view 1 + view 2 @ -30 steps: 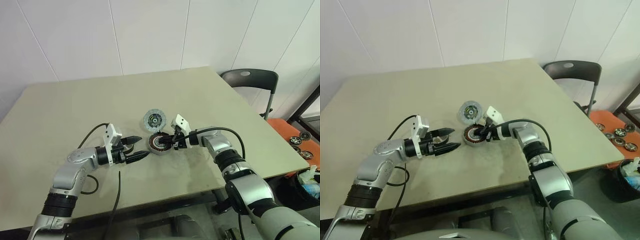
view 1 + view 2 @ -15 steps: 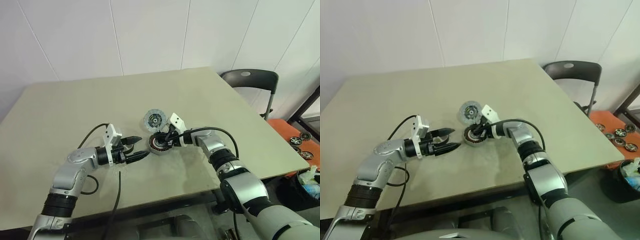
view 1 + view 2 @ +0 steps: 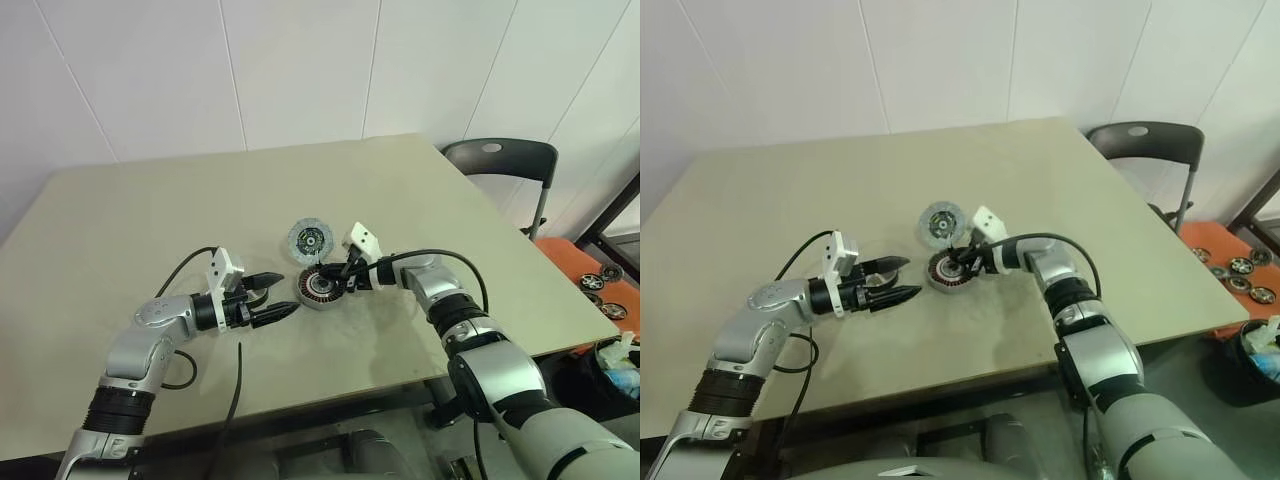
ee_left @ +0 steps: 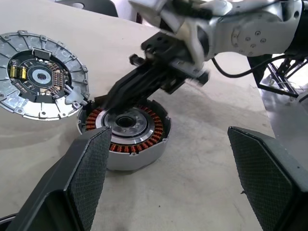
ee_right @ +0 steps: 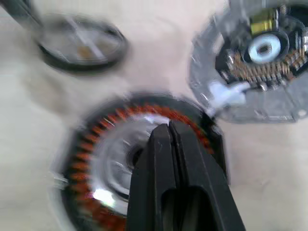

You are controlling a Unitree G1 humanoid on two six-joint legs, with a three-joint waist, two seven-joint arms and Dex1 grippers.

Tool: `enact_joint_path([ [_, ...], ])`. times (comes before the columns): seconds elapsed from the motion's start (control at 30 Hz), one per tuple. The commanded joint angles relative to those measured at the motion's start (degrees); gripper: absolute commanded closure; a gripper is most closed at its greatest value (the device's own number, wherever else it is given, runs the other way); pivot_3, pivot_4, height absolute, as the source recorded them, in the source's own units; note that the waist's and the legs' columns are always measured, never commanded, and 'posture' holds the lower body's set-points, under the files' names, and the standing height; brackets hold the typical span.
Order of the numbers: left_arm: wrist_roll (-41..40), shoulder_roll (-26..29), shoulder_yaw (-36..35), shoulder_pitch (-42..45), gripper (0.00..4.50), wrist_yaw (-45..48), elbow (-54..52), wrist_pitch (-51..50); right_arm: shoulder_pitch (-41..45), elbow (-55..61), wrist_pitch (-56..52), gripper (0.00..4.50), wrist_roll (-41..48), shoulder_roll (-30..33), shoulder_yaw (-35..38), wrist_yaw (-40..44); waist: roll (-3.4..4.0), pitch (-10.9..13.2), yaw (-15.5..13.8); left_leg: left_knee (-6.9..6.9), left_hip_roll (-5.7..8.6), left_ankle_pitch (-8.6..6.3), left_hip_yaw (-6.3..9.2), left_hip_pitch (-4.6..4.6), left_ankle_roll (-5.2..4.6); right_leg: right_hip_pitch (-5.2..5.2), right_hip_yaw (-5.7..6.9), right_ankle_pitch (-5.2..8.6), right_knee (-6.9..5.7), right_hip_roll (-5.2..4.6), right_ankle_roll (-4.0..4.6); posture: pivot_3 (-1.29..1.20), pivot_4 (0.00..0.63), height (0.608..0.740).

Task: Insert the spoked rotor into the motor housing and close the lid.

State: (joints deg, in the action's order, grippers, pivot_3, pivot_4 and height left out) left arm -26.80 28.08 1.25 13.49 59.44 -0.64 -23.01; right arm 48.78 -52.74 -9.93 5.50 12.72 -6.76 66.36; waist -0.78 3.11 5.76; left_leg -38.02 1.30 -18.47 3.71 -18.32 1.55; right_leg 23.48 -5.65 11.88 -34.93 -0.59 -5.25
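A wide beige bench (image 3: 150,210) is carrying the parts, with a dark chair (image 3: 500,160) standing past its far right corner. The left claw (image 3: 283,293) is hovering just above the bench near its middle, pointing right toward the housing, with its two fingers (image 4: 89,168) standing wide apart and gripping nothing. The right claw (image 3: 333,279) is reaching in from the right, angled down to the left, its fingers (image 5: 180,168) pressed fully together with nothing between them and their tips sitting over the far side of the housing. The housing (image 3: 319,288) is resting on the bench between the two claws, just right of the left claw's tips, open at the top with its ring of copper windings showing around a shiny central part. The lid (image 3: 310,240) is lying flat on the bench just beyond the housing on its far side, its edge close to the housing's rim; whether they are touching is unclear. The rotor (image 5: 79,45) is lying on the bench near the housing, blurred in the right wrist view.
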Motion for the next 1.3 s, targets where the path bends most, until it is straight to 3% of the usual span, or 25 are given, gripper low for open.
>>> enact_joint_path([
  [0.03, -1.26, 0.09, -1.15, 1.03, 0.38, 0.00, -1.87, 0.33, 1.04, 12.27, -9.89, 4.47, 8.31, 0.72, 3.46, 6.16, 0.03, 0.02, 0.06, 0.00, -0.02, 0.00, 0.11, -0.02, 0.00, 0.04, -0.01, 0.00, -0.01, 0.00, 0.00, 0.00, 0.000, 0.740],
  [0.27, -0.95, 0.00, -0.59, 1.33, 0.38, 0.28, -1.47, 0.39, -2.89, 18.42, -11.18, 4.47, 5.76, 0.92, 0.12, 2.89, 0.02, 0.01, -0.31, 0.00, -0.01, 0.00, 0.28, -0.01, 0.00, -0.02, 0.15, 0.02, -0.01, 0.00, -0.03, 0.00, 0.000, 0.740],
  [0.63, -0.83, -0.35, -0.22, 1.61, 0.38, 0.33, -1.21, 0.43, -5.60, 12.00, 0.26, 4.47, -4.06, 1.51, -6.87, -4.50, 0.02, 0.01, -0.18, 0.01, 0.02, 0.00, 0.04, -0.04, 0.00, 0.01, 0.12, 0.02, 0.04, -0.01, -0.03, 0.00, 0.000, 0.740],
  [0.87, -1.45, -1.04, -0.06, 1.60, 0.38, 0.02, -2.58, -0.34, -4.34, 7.73, 5.79, 4.47, -6.29, 0.17, -6.73, -9.18, 0.00, 0.00, -0.14, -0.02, 0.02, 0.00, 0.04, 0.02, 0.00, -0.07, 0.10, 0.03, 0.04, 0.00, -0.03, 0.00, 0.000, 0.740],
  [1.3, -1.33, -0.85, -0.20, 1.35, 0.38, 0.45, -2.59, -0.63, -3.81, 3.47, 8.12, 4.47, -6.34, 0.73, -6.58, -7.67, -0.01, -0.01, -0.16, -0.02, 0.02, 0.00, 0.05, 0.03, 0.00, -0.09, 0.09, 0.02, 0.04, 0.00, -0.01, 0.00, 0.000, 0.740],
])
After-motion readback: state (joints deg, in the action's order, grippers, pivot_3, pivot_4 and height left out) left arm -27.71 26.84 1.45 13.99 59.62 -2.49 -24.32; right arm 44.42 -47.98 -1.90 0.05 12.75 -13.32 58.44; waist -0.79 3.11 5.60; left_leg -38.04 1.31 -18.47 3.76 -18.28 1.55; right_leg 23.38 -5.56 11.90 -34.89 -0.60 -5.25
